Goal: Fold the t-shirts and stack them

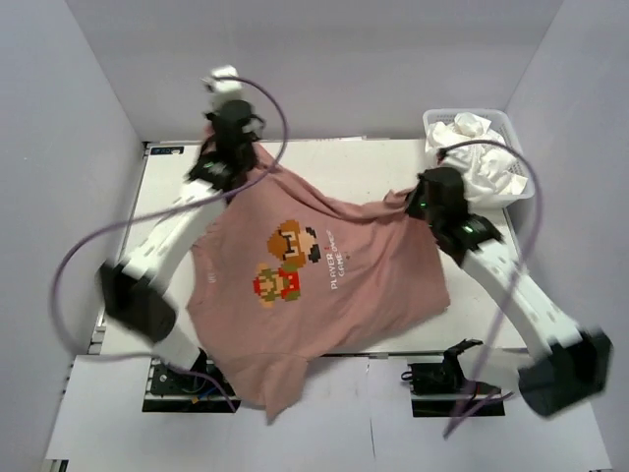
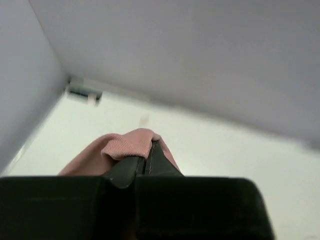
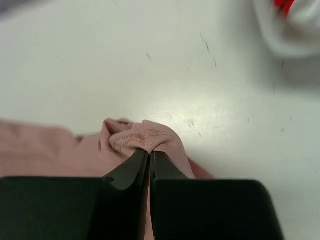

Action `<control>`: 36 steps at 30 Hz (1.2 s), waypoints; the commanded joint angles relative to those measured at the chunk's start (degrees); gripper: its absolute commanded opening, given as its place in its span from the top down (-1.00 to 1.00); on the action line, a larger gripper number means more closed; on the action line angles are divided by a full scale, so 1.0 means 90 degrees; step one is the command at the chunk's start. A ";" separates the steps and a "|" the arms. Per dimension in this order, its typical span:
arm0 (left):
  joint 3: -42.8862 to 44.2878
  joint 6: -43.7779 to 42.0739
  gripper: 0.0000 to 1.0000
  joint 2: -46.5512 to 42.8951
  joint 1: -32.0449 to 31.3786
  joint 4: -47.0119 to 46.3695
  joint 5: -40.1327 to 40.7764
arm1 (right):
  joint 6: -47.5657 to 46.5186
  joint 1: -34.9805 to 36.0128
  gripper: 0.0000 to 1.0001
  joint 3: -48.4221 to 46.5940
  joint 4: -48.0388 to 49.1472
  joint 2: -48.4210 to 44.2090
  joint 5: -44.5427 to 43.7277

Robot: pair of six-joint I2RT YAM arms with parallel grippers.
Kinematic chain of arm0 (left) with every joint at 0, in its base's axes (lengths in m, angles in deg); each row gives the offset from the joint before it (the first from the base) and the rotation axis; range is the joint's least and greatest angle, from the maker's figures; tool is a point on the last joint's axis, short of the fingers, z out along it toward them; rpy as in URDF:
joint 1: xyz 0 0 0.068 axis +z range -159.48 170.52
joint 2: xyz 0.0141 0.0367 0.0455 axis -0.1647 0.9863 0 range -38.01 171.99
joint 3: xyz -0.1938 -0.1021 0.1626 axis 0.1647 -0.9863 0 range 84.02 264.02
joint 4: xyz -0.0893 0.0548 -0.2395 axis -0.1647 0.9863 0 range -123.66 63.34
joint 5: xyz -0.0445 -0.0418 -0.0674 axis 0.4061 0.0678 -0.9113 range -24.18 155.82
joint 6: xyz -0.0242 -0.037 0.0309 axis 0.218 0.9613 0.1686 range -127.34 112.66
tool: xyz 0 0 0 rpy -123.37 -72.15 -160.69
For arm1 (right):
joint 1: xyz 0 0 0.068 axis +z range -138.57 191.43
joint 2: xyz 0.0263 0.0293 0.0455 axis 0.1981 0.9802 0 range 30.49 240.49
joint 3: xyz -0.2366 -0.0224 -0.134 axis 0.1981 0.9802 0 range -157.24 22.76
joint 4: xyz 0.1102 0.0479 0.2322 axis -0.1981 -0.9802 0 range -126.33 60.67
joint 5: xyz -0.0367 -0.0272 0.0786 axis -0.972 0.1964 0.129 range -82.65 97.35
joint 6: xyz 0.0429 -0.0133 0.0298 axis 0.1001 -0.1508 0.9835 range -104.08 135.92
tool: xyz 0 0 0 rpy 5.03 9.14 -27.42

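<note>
A dusty-pink t-shirt (image 1: 324, 285) with a pixel-character print is stretched above the table, one end hanging over the near edge. My left gripper (image 1: 228, 147) is shut on its far left corner, raised near the back of the table. In the left wrist view pink cloth (image 2: 127, 144) bunches over that gripper (image 2: 150, 150). My right gripper (image 1: 423, 204) is shut on the shirt's right corner. A hemmed fold of pink cloth (image 3: 145, 136) sits pinched at that gripper (image 3: 149, 154) in the right wrist view. White t-shirts (image 1: 486, 162) lie crumpled in the basket.
The white lattice basket (image 1: 432, 120) stands at the table's back right corner, close behind the right arm. A red patch (image 3: 283, 4) shows on white cloth at the top right of the right wrist view. Grey walls enclose the table on three sides.
</note>
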 commanded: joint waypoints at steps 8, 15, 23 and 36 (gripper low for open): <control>0.2555 0.1520 -1.00 0.3793 0.0699 0.3109 0.0428 | -0.0076 -0.0253 -0.46 -0.1159 -0.0298 0.3332 0.0553; 0.0502 0.1548 -1.00 0.2048 0.0757 0.2243 -0.0810 | 0.0031 -0.0224 -0.81 0.0028 0.0120 0.2328 0.0972; -0.3125 0.2808 -1.00 -0.0453 0.0699 0.1636 -0.2149 | -0.0046 -0.0233 -0.81 0.1242 0.0609 0.1759 0.1236; -0.6516 0.3550 -1.00 -0.2603 0.0601 0.0103 -0.3850 | 0.0354 -0.0195 -0.81 0.0443 0.1527 0.3817 0.1949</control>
